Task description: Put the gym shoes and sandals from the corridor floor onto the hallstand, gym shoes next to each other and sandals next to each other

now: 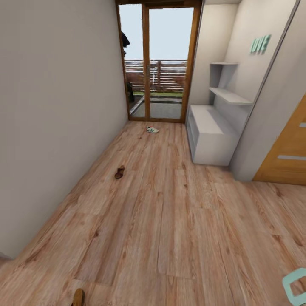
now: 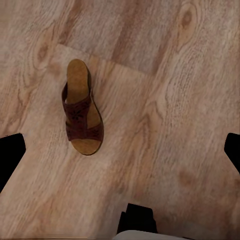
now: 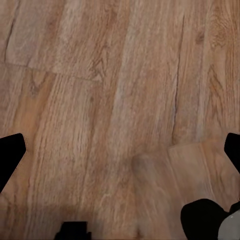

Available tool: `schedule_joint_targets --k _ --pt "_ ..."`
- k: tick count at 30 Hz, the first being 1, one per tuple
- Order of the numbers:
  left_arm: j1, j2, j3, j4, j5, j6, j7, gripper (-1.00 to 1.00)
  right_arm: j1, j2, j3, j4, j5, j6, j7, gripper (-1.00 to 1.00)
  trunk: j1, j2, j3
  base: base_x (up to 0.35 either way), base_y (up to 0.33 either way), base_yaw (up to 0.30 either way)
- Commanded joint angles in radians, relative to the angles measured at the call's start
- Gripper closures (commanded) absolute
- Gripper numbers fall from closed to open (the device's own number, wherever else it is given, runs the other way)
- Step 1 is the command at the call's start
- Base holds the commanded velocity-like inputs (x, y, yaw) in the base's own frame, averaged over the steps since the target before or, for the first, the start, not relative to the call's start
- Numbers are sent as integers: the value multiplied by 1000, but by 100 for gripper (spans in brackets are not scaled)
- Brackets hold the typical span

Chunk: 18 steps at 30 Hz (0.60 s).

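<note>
A gym shoe (image 1: 152, 129), cream-white with green stripes, lies on the corridor floor (image 1: 170, 221) near the glass door. One dark brown sandal (image 1: 120, 172) rests mid-corridor toward the left wall. A second sandal (image 1: 78, 296) lies at the near edge of the head view. In the left wrist view that sandal (image 2: 81, 107) sits flat on the planks, and my left gripper (image 2: 120, 155) hangs open above the floor beside it, apart from it. My right gripper (image 3: 120, 155) is open over bare planks. The hallstand (image 1: 210, 136), pale grey with staggered shelves, stands along the right wall.
A wood-framed glass door (image 1: 159, 63) closes the far end of the corridor. A plain wall (image 1: 51, 127) runs along the left. An orange wooden door (image 1: 289, 153) stands at the right nearer than the hallstand. A teal-rimmed object (image 1: 295, 284) shows at the near right corner.
</note>
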Motion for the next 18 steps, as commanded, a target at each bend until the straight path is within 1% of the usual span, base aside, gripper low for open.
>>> schedule_joint_targets --k 1,5,7,10,16,18 --pt "-1 -1 2 1 2 -3 -1 -100 0 0 1 0 0 -3 0 -100 0 0 -1 0 0 269" --pt "-1 -1 2 1 2 -3 -1 -100 0 0 1 0 0 -3 0 -100 0 0 -1 0 0 267" --pt "-1 -1 2 1 2 -3 -1 -100 0 0 0 0 0 -3 0 -100 0 0 -1 0 0 143" --pt "-1 -2 1 0 2 -3 -1 -100 0 0 1 0 0 -3 -1 -100 0 0 -1 0 0 83" --pt "-1 -6 1 -9 1 -4 -1 -100 0 1 0 -6 -2 -4 -1 -100 0 0 -1 0 0 28" --pt "-12 -12 2 -33 2 -3 -1 -100 0 17 1 -60 -3 -3 -2 -100 0 0 -1 0 0 6"
